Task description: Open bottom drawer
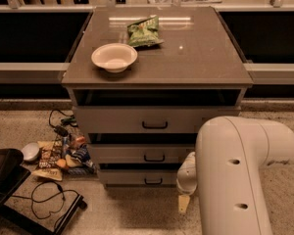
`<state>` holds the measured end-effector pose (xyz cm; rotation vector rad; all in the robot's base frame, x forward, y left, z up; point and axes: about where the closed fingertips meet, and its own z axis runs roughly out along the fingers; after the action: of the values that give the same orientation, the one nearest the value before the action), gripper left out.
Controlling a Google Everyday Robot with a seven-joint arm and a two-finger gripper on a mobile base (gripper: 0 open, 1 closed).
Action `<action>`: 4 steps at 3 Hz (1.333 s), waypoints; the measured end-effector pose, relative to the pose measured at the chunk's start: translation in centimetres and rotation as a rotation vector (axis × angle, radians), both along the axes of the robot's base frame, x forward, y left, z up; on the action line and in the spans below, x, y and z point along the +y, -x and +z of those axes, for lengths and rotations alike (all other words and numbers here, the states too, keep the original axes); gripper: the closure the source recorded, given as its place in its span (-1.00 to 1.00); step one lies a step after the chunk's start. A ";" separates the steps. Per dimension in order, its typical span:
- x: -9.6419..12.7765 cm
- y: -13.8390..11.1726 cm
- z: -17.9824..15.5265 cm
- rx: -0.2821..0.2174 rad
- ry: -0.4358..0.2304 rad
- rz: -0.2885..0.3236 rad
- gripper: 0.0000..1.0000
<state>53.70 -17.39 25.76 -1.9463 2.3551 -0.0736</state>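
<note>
The grey cabinet (157, 58) has three flat-front drawers, each with a small black bar handle. The bottom drawer (137, 178) is the lowest and narrowest front, and its handle (153, 181) sits at the middle. No inside of it shows. My gripper (184, 199) hangs low near the floor, in front of the right part of the bottom drawer. The bulky white arm (235, 170) hides much of it and the cabinet's lower right corner.
A white bowl (114, 57) and a green snack bag (143, 32) lie on the cabinet top. Snack packets and a cable (59, 155) lie on the floor to the left, beside a black chair base (10, 190). Dark counters run behind.
</note>
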 end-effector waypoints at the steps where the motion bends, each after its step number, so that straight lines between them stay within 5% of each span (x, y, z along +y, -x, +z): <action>1: -2.4 -1.8 -0.3 -0.076 -0.002 0.051 -1.00; 4: -6.1 -4.6 -4.5 -0.138 0.036 0.103 -1.00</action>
<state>58.32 -23.48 21.23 -2.0052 2.1795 -0.2368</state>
